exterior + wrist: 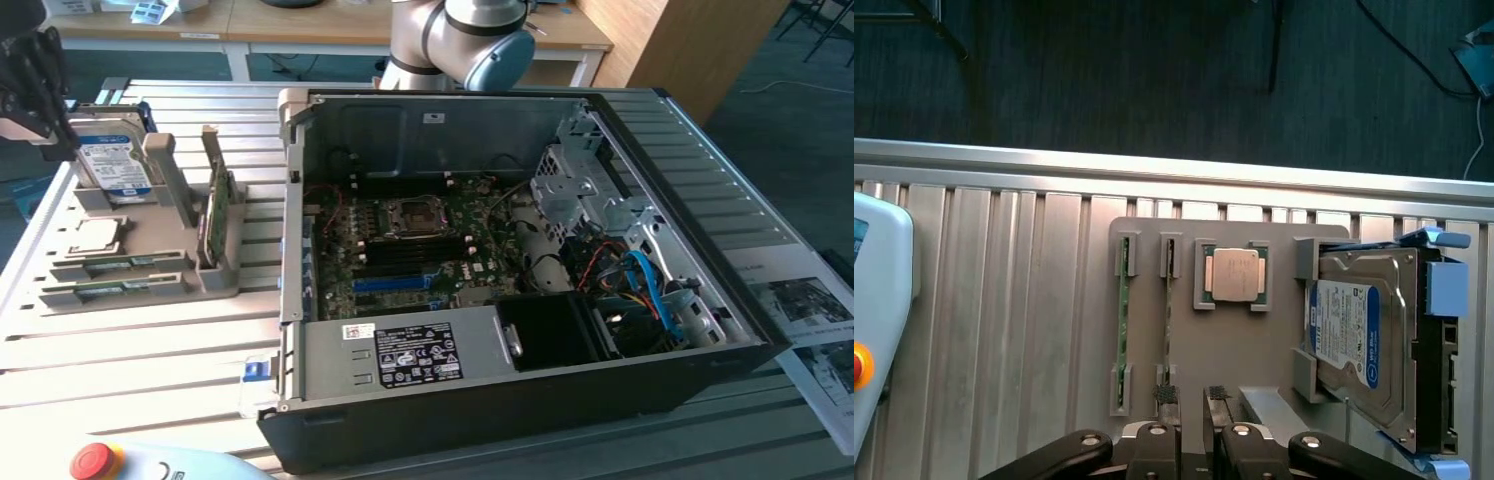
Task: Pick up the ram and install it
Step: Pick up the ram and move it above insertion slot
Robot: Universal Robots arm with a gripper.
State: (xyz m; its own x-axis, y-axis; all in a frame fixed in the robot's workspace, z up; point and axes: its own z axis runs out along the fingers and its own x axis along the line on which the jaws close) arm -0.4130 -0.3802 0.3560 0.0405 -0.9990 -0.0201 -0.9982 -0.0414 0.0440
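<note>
Two ram sticks, thin green boards seen edge-on, lie in slots of the grey parts holder (1184, 345); one ram stick (1122, 322) sits beside the other (1169, 320). In the exterior view they appear as ram sticks (114, 266) at the holder's near side, and a further green board (220, 212) stands upright in a bracket. My gripper (1191, 397) hangs above the holder's edge, open, with nothing between its dark fingertips (1166, 395). The exterior view places the gripper (44, 110) at the far left, over the hard drive end.
A silver blue-labelled hard drive (1359, 340) and a CPU (1234, 275) also sit in the holder. The open computer case (521, 400) with its motherboard (414, 250) fills the table's middle. An emergency-stop pendant (96, 460) lies at the front edge.
</note>
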